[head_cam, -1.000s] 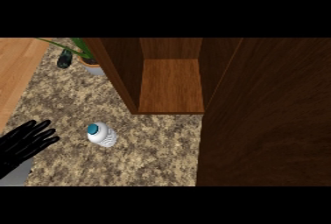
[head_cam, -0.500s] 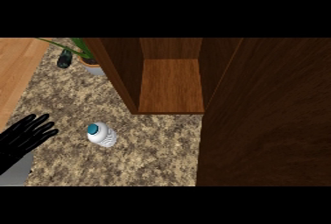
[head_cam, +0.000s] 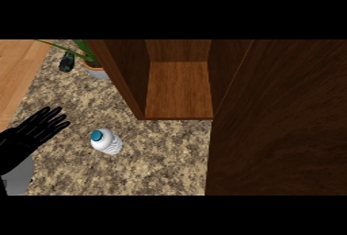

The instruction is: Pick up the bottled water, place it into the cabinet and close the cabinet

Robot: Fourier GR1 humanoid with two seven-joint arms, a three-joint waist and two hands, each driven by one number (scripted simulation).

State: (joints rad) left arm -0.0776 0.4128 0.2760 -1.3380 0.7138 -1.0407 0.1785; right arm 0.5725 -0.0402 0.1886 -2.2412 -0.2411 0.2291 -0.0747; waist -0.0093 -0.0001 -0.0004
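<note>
A white water bottle (head_cam: 106, 142) with a teal cap stands on the speckled stone counter (head_cam: 156, 156), seen from above. Left of it, near the view's left edge, my left hand (head_cam: 30, 133) is open with fingers spread, a short gap away from the bottle. Behind the bottle stands the wooden cabinet (head_cam: 177, 87), its inside shelf showing. Its open door (head_cam: 278, 119) fills the right side of the view. My right hand does not show.
A potted plant (head_cam: 92, 62) stands at the back left beside the cabinet's left wall. A small dark object (head_cam: 66, 62) lies left of the pot. Light wood flooring (head_cam: 17, 69) borders the counter's left edge.
My left hand has risen slightly up the view and drifted a little to the right. The bottle and cabinet have not moved.
</note>
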